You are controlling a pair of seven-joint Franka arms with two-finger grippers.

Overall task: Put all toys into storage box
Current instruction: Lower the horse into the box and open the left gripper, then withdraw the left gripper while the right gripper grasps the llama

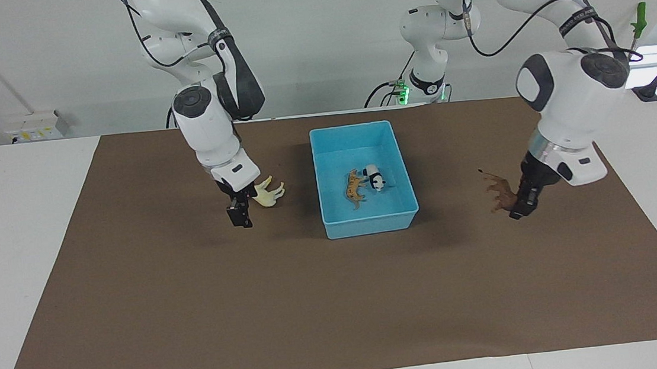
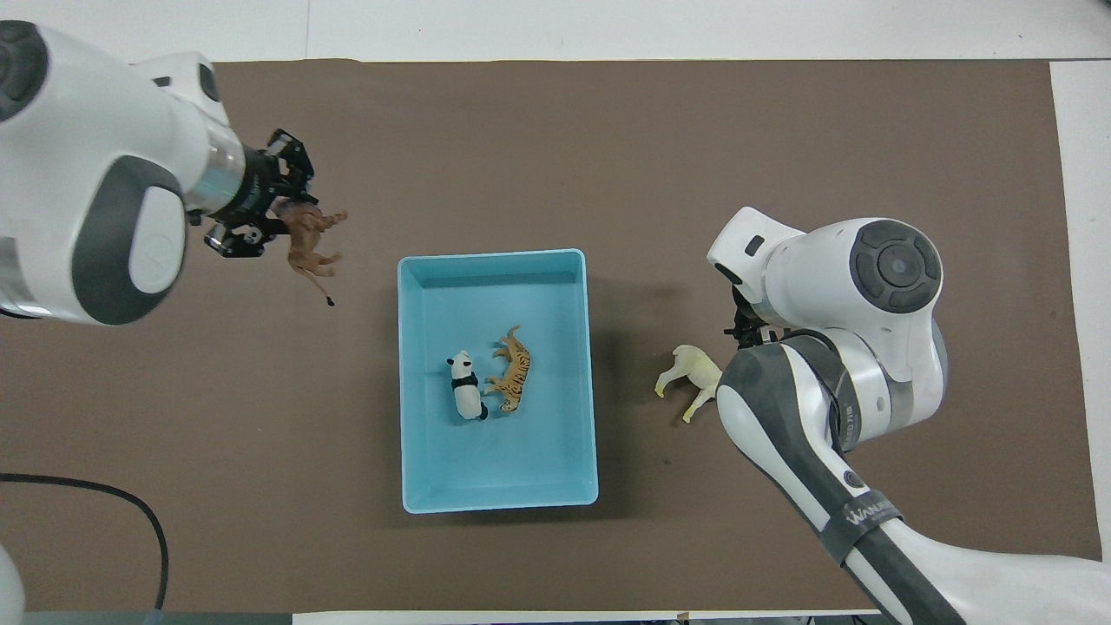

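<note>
Carrying the brown maned animal [image 1: 498, 192] clamped in the left gripper [image 1: 516, 211] risks dropping it short of the storage box [image 1: 368, 228] (grip looks off-centre). The right gripper [image 1: 240, 217], jaws wide, hangs over the cream horse [image 1: 267, 193].

light-blue storage box [image 1: 367, 220]; striped orange tiger [image 1: 354, 186]; brown mat [image 1: 339, 302]

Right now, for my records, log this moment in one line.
left gripper: lifting brown animal | right gripper: open at horse | box: tiger, panda
</note>
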